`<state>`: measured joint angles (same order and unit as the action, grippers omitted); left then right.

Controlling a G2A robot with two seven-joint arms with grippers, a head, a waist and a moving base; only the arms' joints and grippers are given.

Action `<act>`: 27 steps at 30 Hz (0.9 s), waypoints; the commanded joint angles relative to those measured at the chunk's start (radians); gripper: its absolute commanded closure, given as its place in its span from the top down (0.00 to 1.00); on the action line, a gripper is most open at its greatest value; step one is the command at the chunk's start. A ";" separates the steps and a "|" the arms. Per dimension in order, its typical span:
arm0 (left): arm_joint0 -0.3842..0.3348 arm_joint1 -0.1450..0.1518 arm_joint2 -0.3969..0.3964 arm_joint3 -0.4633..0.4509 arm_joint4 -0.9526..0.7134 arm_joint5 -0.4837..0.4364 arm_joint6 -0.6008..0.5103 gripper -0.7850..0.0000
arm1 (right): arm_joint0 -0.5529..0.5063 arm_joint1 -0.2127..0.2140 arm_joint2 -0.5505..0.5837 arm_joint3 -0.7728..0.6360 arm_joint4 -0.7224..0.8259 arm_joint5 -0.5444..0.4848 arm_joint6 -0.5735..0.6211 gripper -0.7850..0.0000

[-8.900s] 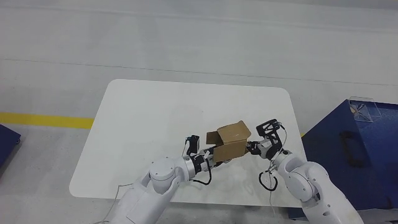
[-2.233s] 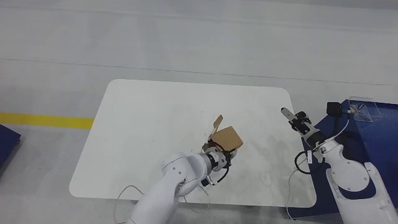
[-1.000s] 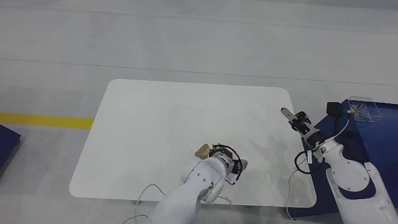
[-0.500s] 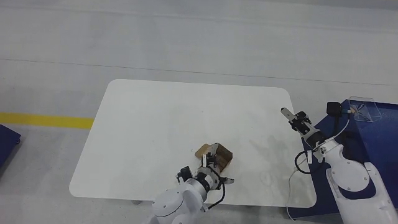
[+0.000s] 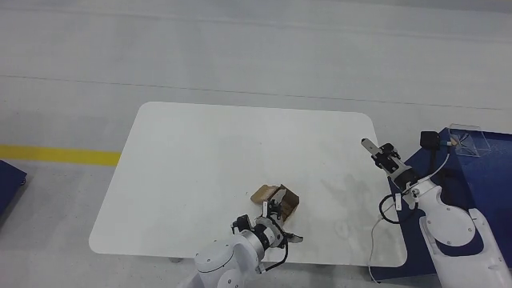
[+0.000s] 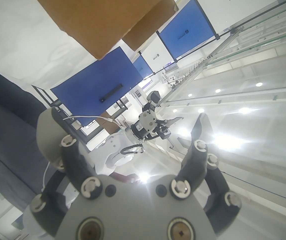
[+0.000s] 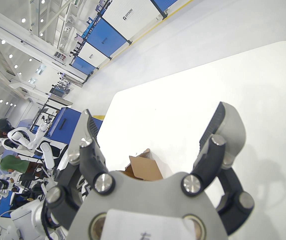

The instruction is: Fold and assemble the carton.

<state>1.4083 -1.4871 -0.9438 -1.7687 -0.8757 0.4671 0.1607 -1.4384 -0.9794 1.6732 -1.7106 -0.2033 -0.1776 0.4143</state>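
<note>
The brown carton (image 5: 274, 198) lies low on the white table (image 5: 200, 152) near its front edge, with a flap sticking out to one side. My left gripper (image 5: 282, 222) sits just in front of it, open, with nothing between its fingers. In the left wrist view the carton (image 6: 95, 8) is beyond the spread left gripper (image 6: 126, 126), apart from it. My right gripper (image 5: 367, 144) hovers at the table's right edge, well away from the carton. The right wrist view has the right gripper (image 7: 158, 121) open and empty, the carton (image 7: 143, 166) far beyond.
A blue cabinet (image 5: 456, 184) stands close against the table's right side, with a clear plastic holder (image 5: 468, 138) on top. The table's back and left parts are bare white surface. The carton sits a short way from the front edge.
The left arm, which held the carton up and then bent over it, has drawn back toward the front edge with its gripper open. The carton now rests on the table. The right arm has moved up and away to the table's right edge.
</note>
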 commanded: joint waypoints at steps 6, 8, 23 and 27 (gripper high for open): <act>-0.003 0.006 0.008 -0.035 0.101 0.016 0.034 1.00 | 0.010 0.000 -0.022 0.004 0.001 0.018 0.055 1.00; 0.019 0.019 0.025 -0.122 0.264 0.091 0.114 1.00 | 0.055 0.005 -0.064 0.006 -0.121 0.127 0.136 1.00; -0.076 0.023 0.175 0.017 0.383 0.545 0.341 1.00 | 0.238 -0.018 -0.400 0.110 -0.498 0.168 0.282 1.00; -0.145 0.006 0.198 0.092 0.298 0.545 0.415 1.00 | 0.266 -0.035 -0.489 0.140 -0.539 0.186 0.274 1.00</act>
<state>1.2784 -1.4771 -0.7529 -1.6930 -0.5520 1.0122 0.5505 -1.1792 -1.0100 1.2091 -1.5770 -0.7365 0.0051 0.6851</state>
